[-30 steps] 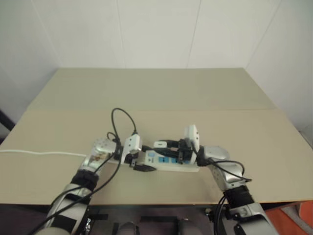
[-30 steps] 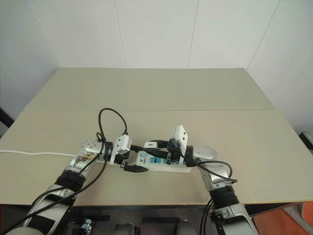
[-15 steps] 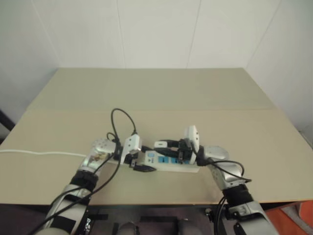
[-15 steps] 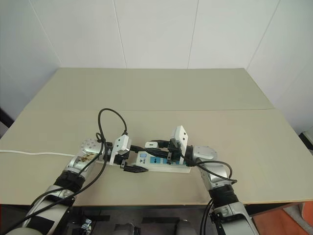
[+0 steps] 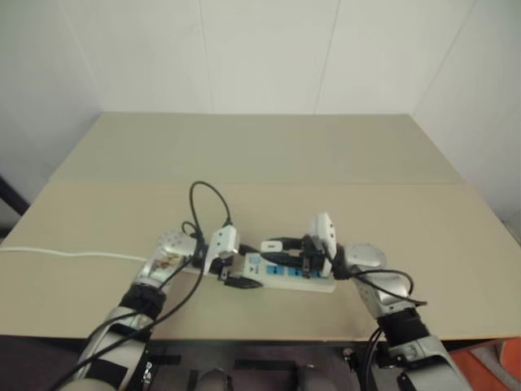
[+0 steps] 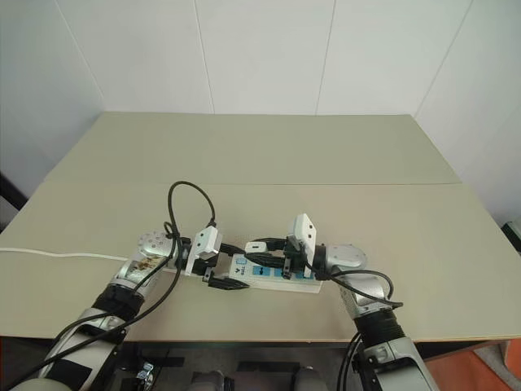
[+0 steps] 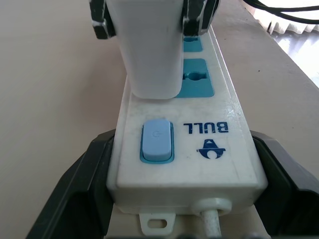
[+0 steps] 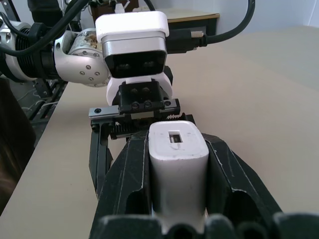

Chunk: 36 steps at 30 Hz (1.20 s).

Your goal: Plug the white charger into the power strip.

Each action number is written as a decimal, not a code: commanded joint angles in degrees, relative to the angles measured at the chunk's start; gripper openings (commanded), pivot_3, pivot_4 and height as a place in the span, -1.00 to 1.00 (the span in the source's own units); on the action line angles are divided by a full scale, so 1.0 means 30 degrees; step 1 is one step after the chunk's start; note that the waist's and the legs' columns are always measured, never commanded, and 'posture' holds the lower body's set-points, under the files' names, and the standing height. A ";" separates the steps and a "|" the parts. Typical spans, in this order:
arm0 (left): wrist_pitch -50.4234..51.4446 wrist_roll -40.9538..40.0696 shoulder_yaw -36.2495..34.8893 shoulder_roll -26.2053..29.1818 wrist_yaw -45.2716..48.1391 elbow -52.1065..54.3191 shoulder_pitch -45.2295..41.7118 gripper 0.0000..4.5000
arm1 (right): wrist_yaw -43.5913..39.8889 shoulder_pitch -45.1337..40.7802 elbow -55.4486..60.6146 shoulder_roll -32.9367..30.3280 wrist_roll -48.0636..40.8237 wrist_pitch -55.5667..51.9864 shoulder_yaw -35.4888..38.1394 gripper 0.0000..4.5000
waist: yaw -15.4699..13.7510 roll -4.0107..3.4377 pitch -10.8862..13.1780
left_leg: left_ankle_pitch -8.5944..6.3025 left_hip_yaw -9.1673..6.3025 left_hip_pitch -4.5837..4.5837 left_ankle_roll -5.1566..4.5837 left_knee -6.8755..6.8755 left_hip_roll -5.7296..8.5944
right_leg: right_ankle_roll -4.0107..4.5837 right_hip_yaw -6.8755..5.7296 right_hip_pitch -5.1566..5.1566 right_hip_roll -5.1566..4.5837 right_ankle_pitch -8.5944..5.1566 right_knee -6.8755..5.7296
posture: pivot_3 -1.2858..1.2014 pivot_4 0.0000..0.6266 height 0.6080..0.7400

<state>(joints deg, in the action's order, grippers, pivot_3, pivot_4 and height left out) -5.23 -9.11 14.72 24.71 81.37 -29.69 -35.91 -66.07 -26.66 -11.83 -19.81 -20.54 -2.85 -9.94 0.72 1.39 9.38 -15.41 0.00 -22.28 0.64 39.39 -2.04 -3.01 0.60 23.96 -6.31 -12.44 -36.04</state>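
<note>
White cube charger (image 8: pixel 178 164) sits clamped in my right jaws (image 6: pixel 259 244) over the long white power strip (image 7: pixel 185 144), which my left jaws (image 6: pixel 224 278) clamp at its switch end on the beige bench (image 5: pixel 269 163); the charger has shifted slightly down.

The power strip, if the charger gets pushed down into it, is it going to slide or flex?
Probably neither. The power strip looks like a rigid plastic bar lying flat on the table, so flexing seems unlikely. The left gripper clamps its switch end, which should resist sliding. Its thin cord looks floppy and should add little drag.
</note>
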 commanded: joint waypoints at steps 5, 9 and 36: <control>-0.0032 0.0301 -0.0161 0.0558 0.0016 -0.0618 -0.0023 0.47 | -0.0121 0.0925 -0.0873 -0.1665 0.0689 0.0084 0.0649 -0.51 | -0.0052 0.0001 0.0000 | 0.0000 -0.0002 -0.0002 0.0000 0.0000 0.0002 | 0.0000 -0.0001 -0.0012 -0.0001 0.0000 0.0004 | 0.03 -0.52 1.00; -0.0067 0.0282 -0.0161 0.0604 -0.0033 -0.0636 -0.0023 0.47 | -0.0092 0.1214 -0.1236 -0.2037 0.0797 0.0292 0.0722 -0.51 | -0.0086 0.0001 -0.0001 | 0.0000 -0.0004 0.0013 0.0000 0.0001 0.0002 | -0.0001 -0.0002 -0.0034 -0.0002 -0.0001 0.0023 | 0.03 -0.52 1.00; -0.0161 0.0204 -0.0013 0.0585 -0.0287 -0.0595 -0.0042 0.47 | -0.0492 -0.0171 -0.2340 -0.1740 0.1454 -0.0156 -0.1585 -0.51 | 0.0016 0.0002 -0.0012 | -0.0009 -0.0009 0.0289 -0.0014 -0.0031 -0.0002 | -0.0009 0.0001 -0.0290 0.0000 -0.0016 0.0103 | 0.03 -0.52 1.00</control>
<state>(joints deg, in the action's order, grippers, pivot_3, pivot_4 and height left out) -6.11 -9.13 15.84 24.70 80.58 -31.29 -36.36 -67.44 -28.76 -15.44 -23.66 -20.31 -0.82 -13.14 0.77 1.40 9.34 -15.44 -0.03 -21.40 0.60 39.29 -2.05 -3.04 0.61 23.09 -6.31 -12.49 -35.74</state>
